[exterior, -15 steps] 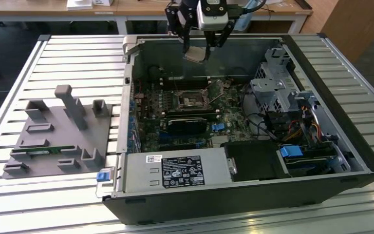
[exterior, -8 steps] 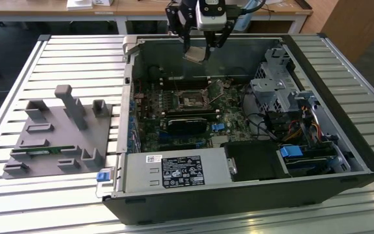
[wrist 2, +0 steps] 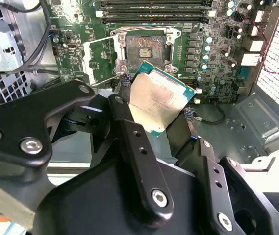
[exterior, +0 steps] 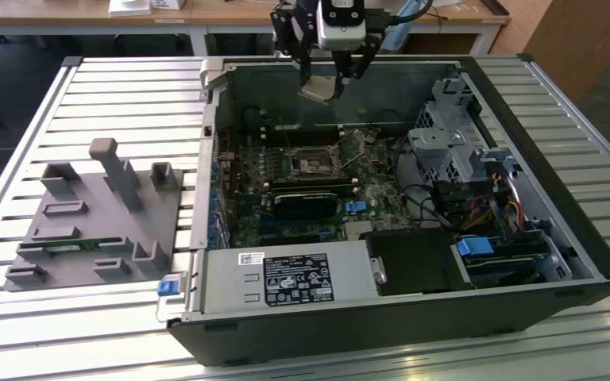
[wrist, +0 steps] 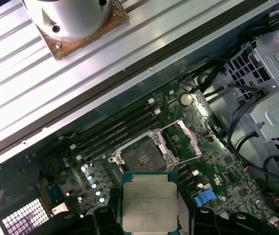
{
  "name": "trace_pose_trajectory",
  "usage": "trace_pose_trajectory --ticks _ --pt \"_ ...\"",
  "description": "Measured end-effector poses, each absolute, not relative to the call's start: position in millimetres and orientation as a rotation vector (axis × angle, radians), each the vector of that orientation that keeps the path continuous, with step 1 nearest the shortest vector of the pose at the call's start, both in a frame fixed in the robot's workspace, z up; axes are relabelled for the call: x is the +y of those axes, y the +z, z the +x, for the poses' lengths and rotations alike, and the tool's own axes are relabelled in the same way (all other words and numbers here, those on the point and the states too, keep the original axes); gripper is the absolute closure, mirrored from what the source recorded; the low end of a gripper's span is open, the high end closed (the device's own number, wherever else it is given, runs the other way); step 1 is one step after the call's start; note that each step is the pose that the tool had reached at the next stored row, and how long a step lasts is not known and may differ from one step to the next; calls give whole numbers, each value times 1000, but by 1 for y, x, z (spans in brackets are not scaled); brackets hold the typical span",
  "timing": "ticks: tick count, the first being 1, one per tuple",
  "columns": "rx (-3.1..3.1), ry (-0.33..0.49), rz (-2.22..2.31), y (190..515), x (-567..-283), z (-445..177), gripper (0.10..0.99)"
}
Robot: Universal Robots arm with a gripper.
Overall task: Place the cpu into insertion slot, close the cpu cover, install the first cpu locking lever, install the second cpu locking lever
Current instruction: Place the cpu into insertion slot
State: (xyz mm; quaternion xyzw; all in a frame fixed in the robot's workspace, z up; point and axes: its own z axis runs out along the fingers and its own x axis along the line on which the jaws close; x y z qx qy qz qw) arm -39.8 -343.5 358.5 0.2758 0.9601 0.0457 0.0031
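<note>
Gripper [exterior: 326,82] closed on cpu [wrist: 149,199] | over computer case [exterior: 390,325] | insertion slot [wrist: 141,157] uncovered | slatted metal table [exterior: 125,87], desk [exterior: 231,12] behind

Bright even light, glare on the slatted table [exterior: 581,341], sheen on the cpu [wrist 2: 156,105], shadowed computer case [exterior: 268,95]

Silver-grey cpu [wrist 2: 160,100], green circuit board [wrist 2: 97,51]

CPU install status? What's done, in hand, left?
Done: only the pickup. In hand: the gripper is shut on the flat square silver-topped cpu, held in the air above the green motherboard. Left: the square black insertion slot is bare and the thin silvery cpu cover stands flipped open beside it, so seating, closing and both lever steps are not yet done.
</note>
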Motion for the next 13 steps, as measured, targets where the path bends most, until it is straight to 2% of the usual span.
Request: trace_pose_trajectory --ticks 13 --pt "2984 143 945 358 -343 -40 545"
